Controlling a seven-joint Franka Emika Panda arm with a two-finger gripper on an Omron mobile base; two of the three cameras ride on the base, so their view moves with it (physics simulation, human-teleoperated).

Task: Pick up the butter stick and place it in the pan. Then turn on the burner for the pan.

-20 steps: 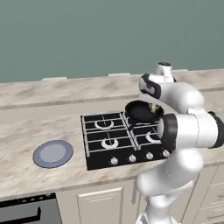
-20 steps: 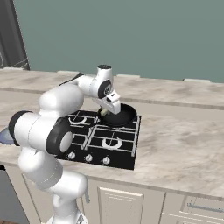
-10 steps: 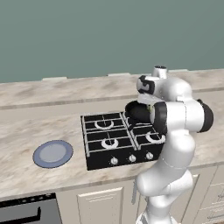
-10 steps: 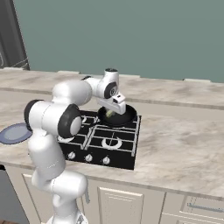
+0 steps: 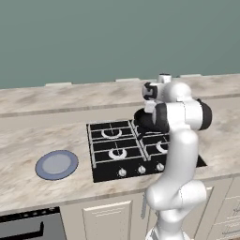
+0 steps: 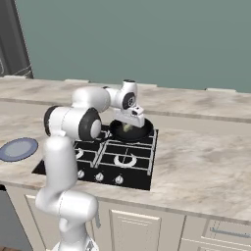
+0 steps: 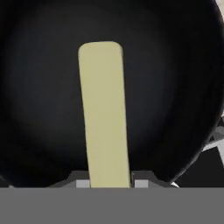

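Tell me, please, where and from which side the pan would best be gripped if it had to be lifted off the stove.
I'd grip the pan by its handle at the front left, coming from above with one finger on each side. The black handle shows, but the bowl is far wider than the jaws. Right now the gripper is shut on the butter over the pan, so that must be released first.

Two rear base views flanking the stove (image 5: 140,150); hand view close above the pan (image 7: 183,87).
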